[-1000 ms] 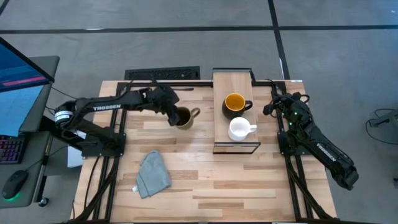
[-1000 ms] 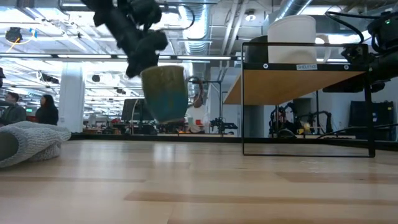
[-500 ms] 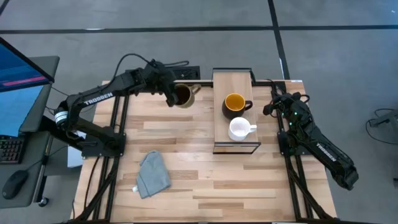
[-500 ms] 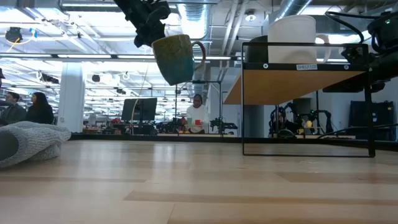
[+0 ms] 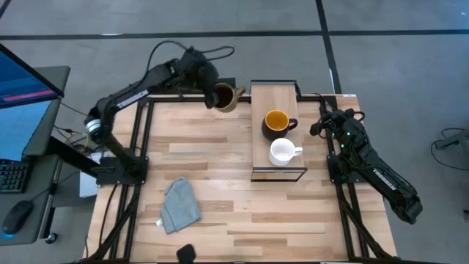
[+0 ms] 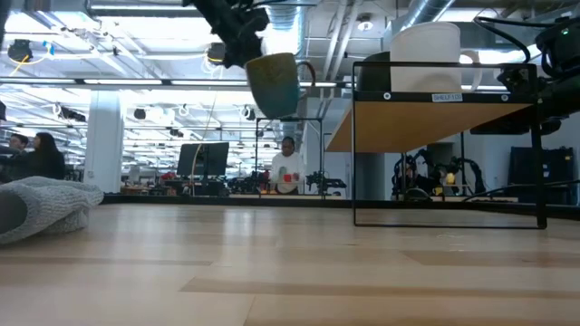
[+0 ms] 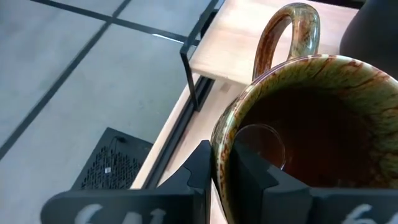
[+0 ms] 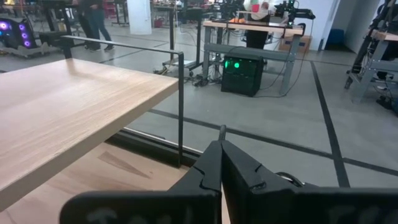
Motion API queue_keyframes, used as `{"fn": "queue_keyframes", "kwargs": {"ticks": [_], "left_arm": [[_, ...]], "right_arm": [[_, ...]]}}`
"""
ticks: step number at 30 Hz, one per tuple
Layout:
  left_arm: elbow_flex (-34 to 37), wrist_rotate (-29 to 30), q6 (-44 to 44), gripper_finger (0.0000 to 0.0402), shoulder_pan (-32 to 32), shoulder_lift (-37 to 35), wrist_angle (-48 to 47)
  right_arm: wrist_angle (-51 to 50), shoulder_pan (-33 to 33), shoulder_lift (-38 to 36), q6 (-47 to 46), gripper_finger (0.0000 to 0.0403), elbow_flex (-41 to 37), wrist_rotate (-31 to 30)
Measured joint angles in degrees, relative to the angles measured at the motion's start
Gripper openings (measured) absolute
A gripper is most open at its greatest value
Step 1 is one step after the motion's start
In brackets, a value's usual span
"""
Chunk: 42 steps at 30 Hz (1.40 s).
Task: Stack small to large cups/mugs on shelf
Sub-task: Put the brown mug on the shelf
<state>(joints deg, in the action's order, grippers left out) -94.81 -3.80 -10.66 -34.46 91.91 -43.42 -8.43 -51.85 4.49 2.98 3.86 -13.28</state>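
The wooden table [image 5: 242, 198] carries everything, and the shelf [image 5: 275, 97] stands near its far right part as a narrow raised board on a dark frame. The left arm reaches over the far edge of the table, and the left gripper [image 5: 210, 94] is clamped narrow on the rim of the olive-brown mug [image 5: 226, 97], 1 finger inside the cup and 1 outside, as the left wrist view shows. That rim pinch probably leaves the handle free and keeps the mug close to upright, though the low view shows it slightly tilted, held high in the air above the level of the shelf board. It hangs just beside the shelf's far left corner, not yet over the board. The bare far end of the shelf looks like the intended spot, since the largest mug would close the row there.

The right arm waits beside the table's right edge, and the right gripper [image 8: 221, 163] is pinched together on nothing.

On the shelf stand 2 mugs: the dark mug [image 5: 276, 122] with the yellow-orange inside at the middle, and the small white mug [image 5: 282, 152] at the near end, both with handles to the right. Counting all, there are 3 mugs, 1 shelf, 2 arms and 1 grey cloth [image 5: 180, 206] lying crumpled on the near left of the table.
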Motion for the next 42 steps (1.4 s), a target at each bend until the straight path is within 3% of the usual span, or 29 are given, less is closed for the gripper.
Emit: {"fn": "queue_keyframes", "kwargs": {"ticks": [10, 19, 26, 36, 42], "left_arm": [[-22.88, -3.56, -6.53, 0.0023, -0.07, 15.25, -12.48], [-35.46, -5.42, -9.71, 0.0023, 0.03, 22.7, -14.66], [-40.27, -6.72, -10.21, 0.0023, 0.24, 26.02, -14.18], [-40.15, -10.72, -11.42, 0.0023, 1.51, 26.34, -12.26], [-40.12, -10.24, -12.61, 0.0023, 2.73, 26.36, -11.85]], "right_arm": [[-0.04, 0.0, 0.0, -0.02, 0.0027, 0.0, 0.0], [-0.07, 0.01, 0.0, -0.03, 0.0027, 0.0, 0.0], [-0.07, 0.02, 0.0, -0.04, 0.0027, 0.0, 0.0], [-0.09, 0.02, 0.0, -0.03, 0.0027, 0.0, 0.02], [-0.09, 0.02, 0.0, -0.03, 0.0027, 0.0, 0.02]]}}
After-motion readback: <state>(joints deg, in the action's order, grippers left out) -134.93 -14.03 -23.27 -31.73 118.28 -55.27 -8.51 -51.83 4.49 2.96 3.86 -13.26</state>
